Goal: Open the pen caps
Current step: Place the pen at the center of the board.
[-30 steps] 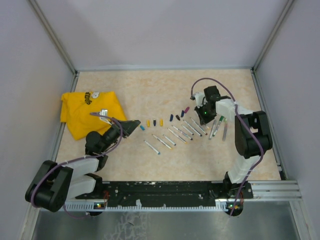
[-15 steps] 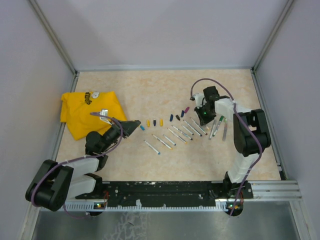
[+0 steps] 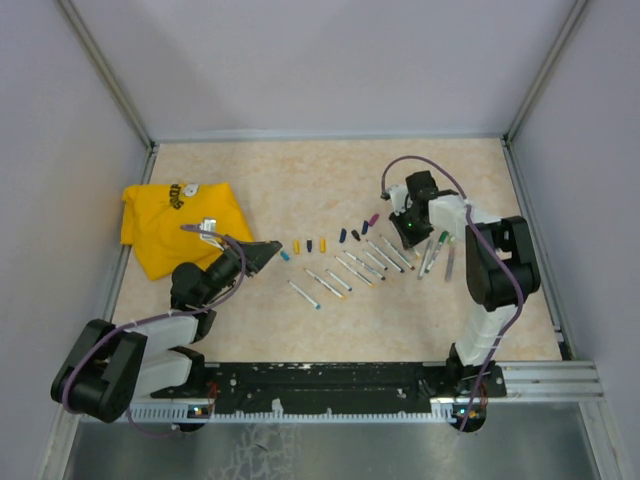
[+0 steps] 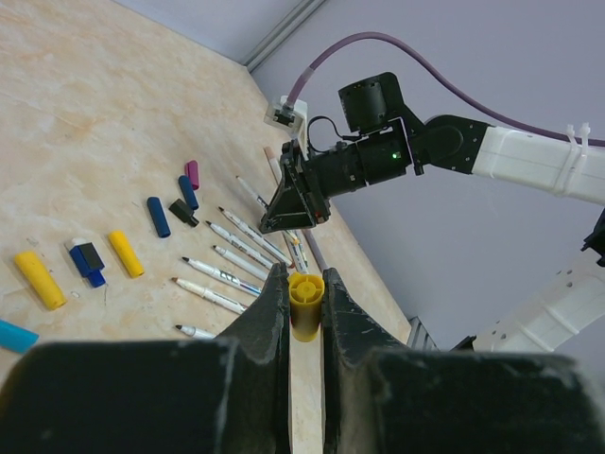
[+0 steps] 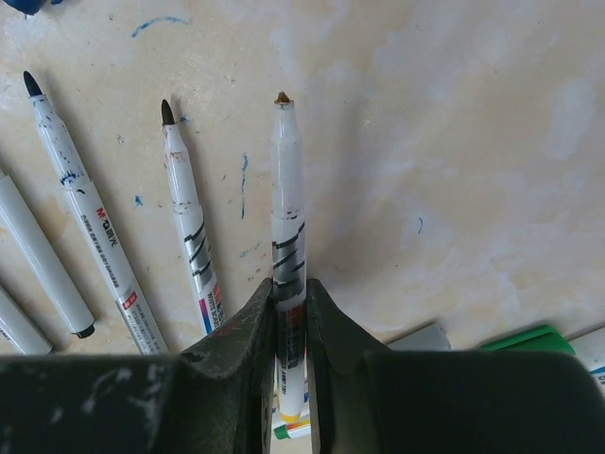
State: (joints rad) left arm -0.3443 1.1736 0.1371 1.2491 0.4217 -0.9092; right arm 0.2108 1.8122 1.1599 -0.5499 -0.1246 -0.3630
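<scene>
My left gripper (image 3: 268, 250) (image 4: 304, 280) is shut on a yellow pen cap (image 4: 306, 307), held above the table left of the pens. My right gripper (image 3: 406, 229) (image 5: 288, 286) is opening around an uncapped whitish pen (image 5: 287, 189), its tip bare, low over the table. Loose pen caps lie in a row: cyan (image 3: 284, 255), yellow (image 3: 297, 246), blue, yellow (image 3: 322, 243), blue (image 3: 343, 236), black (image 3: 354, 235), blue, magenta (image 3: 373, 219). In the left wrist view they all show.
Several uncapped pens (image 3: 350, 268) lie side by side mid-table. A few capped pens, one green-capped (image 3: 441, 240), lie right of my right gripper. A yellow cloth (image 3: 180, 225) lies at the left, behind my left arm. Walls enclose the table.
The right arm has shifted very slightly. The left arm has not moved, and the left gripper keeps its hold, while the right gripper is opening.
</scene>
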